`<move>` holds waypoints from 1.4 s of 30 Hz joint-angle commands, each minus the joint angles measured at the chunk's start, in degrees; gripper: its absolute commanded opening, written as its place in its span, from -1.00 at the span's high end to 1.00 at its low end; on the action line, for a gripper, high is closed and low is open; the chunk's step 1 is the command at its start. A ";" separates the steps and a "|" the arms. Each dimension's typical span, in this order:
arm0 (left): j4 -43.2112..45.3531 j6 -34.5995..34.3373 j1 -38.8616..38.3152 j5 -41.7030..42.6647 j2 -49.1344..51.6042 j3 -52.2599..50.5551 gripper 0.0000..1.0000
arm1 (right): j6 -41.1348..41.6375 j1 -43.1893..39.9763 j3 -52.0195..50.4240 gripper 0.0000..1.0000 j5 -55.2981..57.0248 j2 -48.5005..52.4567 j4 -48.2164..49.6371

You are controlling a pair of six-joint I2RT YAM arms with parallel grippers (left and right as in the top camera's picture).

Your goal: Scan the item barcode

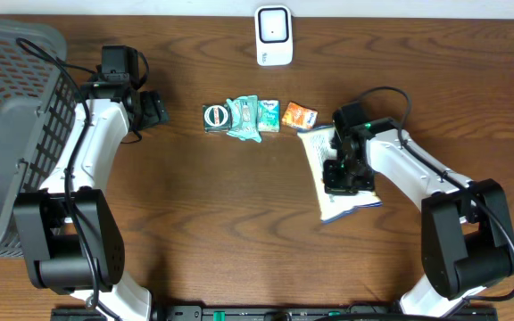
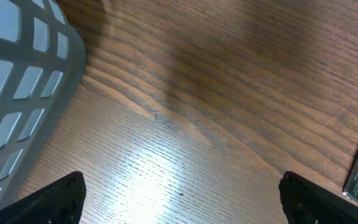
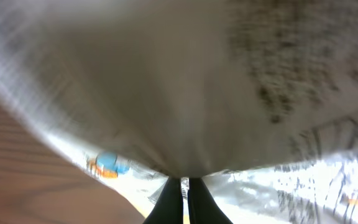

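Presently my right claw (image 3: 184, 186) is pinched tight on what looks, blurrily, like a thin fold of the packet (image 1: 315, 147), right of centre on the tabletop (image 1: 239, 223). Risk: film slips free before the scanner (image 1: 274, 36). Left claw (image 1: 154, 109) gapes empty.

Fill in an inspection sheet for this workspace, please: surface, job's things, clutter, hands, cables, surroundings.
surface: table, brown wood.
job's things: bag, white, gripped; scanner at the far edge, apart from it.
clutter: tin, packet, teal box, orange box, in a row beside the bag.
hands: left hand open, holding nothing; right hand shut on the bag.
cables: black cables loop over both arms.
surroundings: basket, grey, at the left.
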 commanded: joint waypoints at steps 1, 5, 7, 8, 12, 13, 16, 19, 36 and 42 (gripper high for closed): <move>0.00 0.94 0.00 -0.31 0.02 -0.33 -0.95 | 1.20 1.73 -0.26 0.98 -8.74 0.31 2.73; 0.00 0.94 0.00 -0.31 0.02 -0.33 -0.95 | -0.66 1.66 5.31 0.98 -7.43 0.31 -3.82; 0.02 0.94 0.00 -0.31 0.02 -0.33 -0.95 | -0.76 1.62 9.11 0.98 -3.98 0.31 -9.05; 0.00 0.94 0.00 -0.31 0.02 -0.33 -0.95 | -0.81 1.62 10.67 0.98 -2.67 0.31 -11.06; 0.00 0.94 0.00 -0.31 0.02 -0.31 -0.95 | -3.13 1.62 16.55 0.98 1.11 0.31 -17.79; 0.00 0.94 0.00 -0.31 0.02 -0.31 -0.95 | -3.34 1.64 16.83 0.98 1.14 0.31 -17.94; 0.00 0.94 0.00 -0.31 0.02 -0.33 -0.95 | -3.43 1.64 16.98 0.95 1.14 0.31 -17.20; 0.00 0.94 0.00 -0.31 0.02 -0.33 -0.95 | -4.46 1.64 16.98 0.92 1.11 0.31 -15.47; 0.00 0.94 0.00 -0.31 0.02 -0.33 -0.95 | -7.80 0.31 20.72 0.77 2.36 0.31 -12.94; 0.02 0.94 0.00 -0.31 0.02 -0.33 -0.95 | -7.21 -0.15 24.61 0.70 2.38 0.31 -12.52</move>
